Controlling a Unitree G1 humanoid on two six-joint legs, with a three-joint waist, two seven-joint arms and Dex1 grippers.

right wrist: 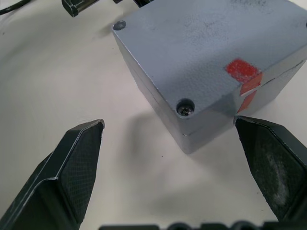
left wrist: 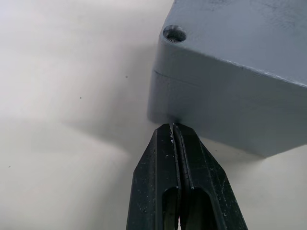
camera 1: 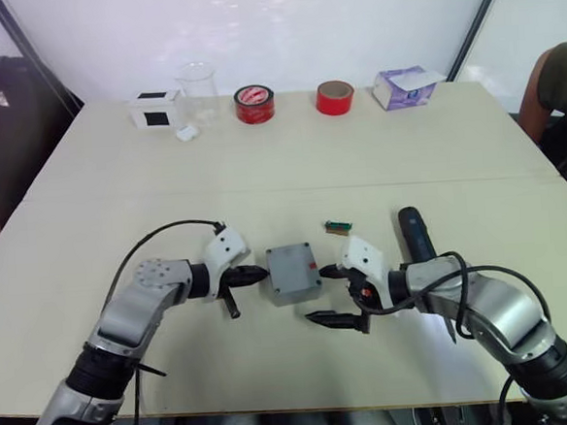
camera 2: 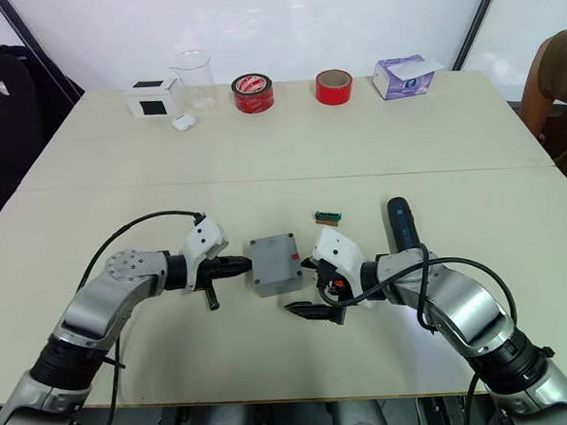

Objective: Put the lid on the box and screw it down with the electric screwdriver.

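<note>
Lid [right wrist: 192,52] already sitting on the box [left wrist: 225,110], mid-table [camera 1: 290,163]. Bracing the box's left wall with left gripper [left wrist: 173,132], fingers pressed together. Hovering right gripper [right wrist: 177,143] just beside the box, fingers spread wide, empty. Next, likely: fetching the screwdriver [camera 1: 414,232] lying right of the box.

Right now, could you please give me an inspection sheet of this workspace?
Surface: beige table, a seam running across it.
Job's things: lid seated on the box, red mark at one edge; electric screwdriver lying beside the right arm.
Clutter: white-and-black cube, clear beaker, two red tape rolls, tissue box along the far edge; small green part near the box.
Grippers: left gripper jaws shut, tip at the box's side; right gripper jaws open, facing a box corner.
Cables: black cables on both forearms.
Surroundings: a person's arm at the far right.
</note>
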